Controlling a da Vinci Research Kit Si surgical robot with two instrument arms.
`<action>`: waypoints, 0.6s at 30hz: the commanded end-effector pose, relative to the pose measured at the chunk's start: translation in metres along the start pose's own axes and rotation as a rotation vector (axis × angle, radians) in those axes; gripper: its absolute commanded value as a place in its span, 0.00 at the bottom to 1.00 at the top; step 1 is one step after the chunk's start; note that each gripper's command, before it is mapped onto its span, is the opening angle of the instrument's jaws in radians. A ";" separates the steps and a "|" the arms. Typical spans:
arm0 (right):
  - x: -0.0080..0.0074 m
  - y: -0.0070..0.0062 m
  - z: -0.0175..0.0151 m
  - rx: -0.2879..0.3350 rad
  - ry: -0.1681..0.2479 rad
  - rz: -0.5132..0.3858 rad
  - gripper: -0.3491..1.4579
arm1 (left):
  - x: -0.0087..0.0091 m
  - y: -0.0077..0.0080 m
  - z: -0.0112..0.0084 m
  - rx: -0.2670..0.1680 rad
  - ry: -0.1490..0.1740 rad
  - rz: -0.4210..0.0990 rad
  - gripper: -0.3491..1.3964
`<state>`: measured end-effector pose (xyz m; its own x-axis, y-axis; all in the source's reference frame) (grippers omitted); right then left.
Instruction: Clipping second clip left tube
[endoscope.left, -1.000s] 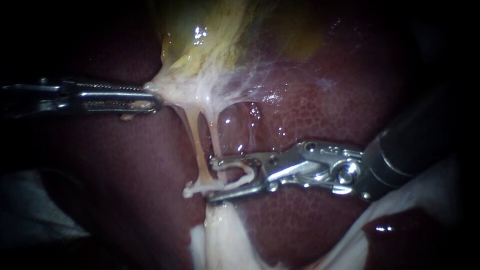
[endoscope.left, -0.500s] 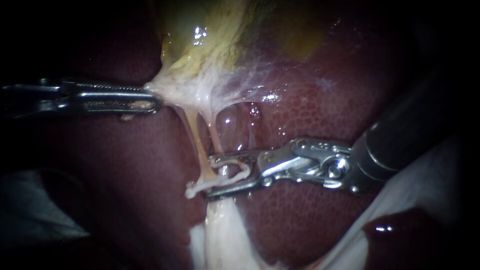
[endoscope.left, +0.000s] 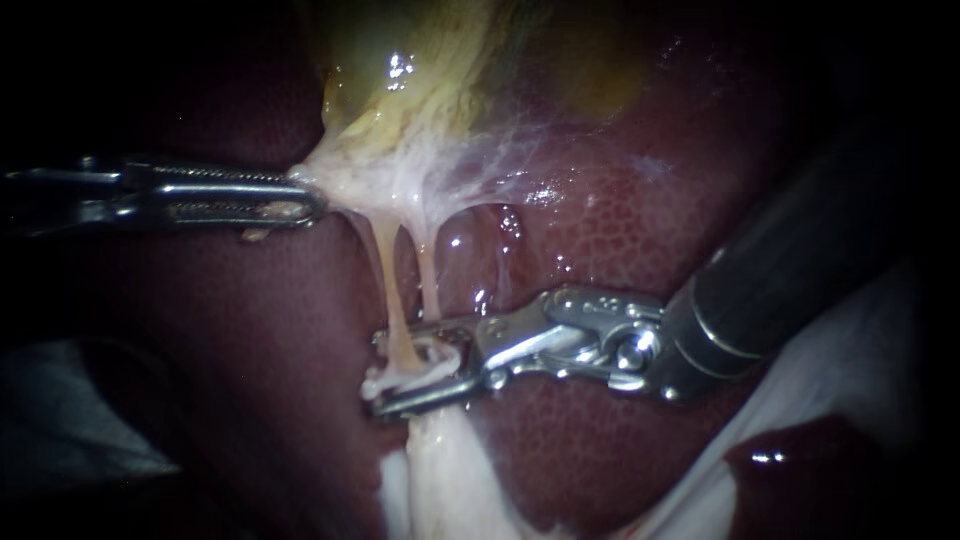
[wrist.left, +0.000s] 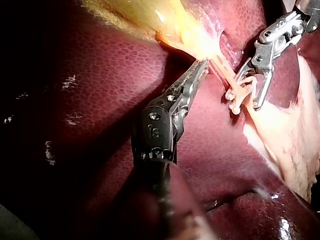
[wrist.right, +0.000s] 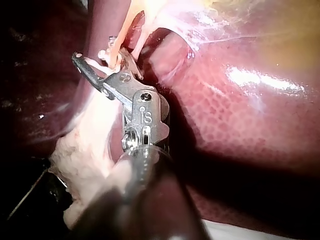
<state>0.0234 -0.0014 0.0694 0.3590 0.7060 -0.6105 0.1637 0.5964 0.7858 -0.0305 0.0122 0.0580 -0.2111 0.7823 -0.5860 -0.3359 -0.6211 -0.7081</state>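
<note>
Two pale tubes run down from the yellow gallbladder (endoscope.left: 430, 70): the left tube (endoscope.left: 393, 295) and the right tube (endoscope.left: 428, 280). A white clip (endoscope.left: 385, 380) sits low on the left tube. My right instrument (endoscope.left: 380, 370) comes in from the right with its jaws open, one above and one below the clip, and both tubes stand in the gap. The left wrist view shows these jaws (wrist.left: 245, 98) straddling the clip (wrist.left: 236, 97). My left instrument (endoscope.left: 315, 200) is shut on pale tissue at the gallbladder's narrow end, holding it to the left.
Dark red liver (endoscope.left: 620, 230) lies all around and under the tubes. A pale whitish flap of tissue (endoscope.left: 440, 480) hangs below the right instrument's jaws. White material (endoscope.left: 850, 370) shows under the right shaft.
My right instrument has slid left along the liver, so its open jaws now reach past both tubes and around the clip. The left instrument has held still.
</note>
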 end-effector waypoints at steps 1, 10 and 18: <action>0.0000 0.0001 0.0004 -0.003 -0.001 -0.001 0.45 | 0.0000 0.0000 0.0000 0.000 0.000 0.000 0.00; 0.0002 0.0004 0.0017 -0.008 -0.001 0.004 0.45 | 0.0000 0.0000 0.0000 0.000 0.000 0.000 0.00; 0.0012 -0.0019 0.0023 0.008 0.002 0.002 0.45 | 0.0000 0.0000 0.0000 0.000 0.000 0.000 0.00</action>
<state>0.0258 -0.0028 0.0669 0.3583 0.7085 -0.6080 0.1721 0.5899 0.7889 -0.0305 0.0122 0.0580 -0.2113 0.7824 -0.5859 -0.3361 -0.6210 -0.7081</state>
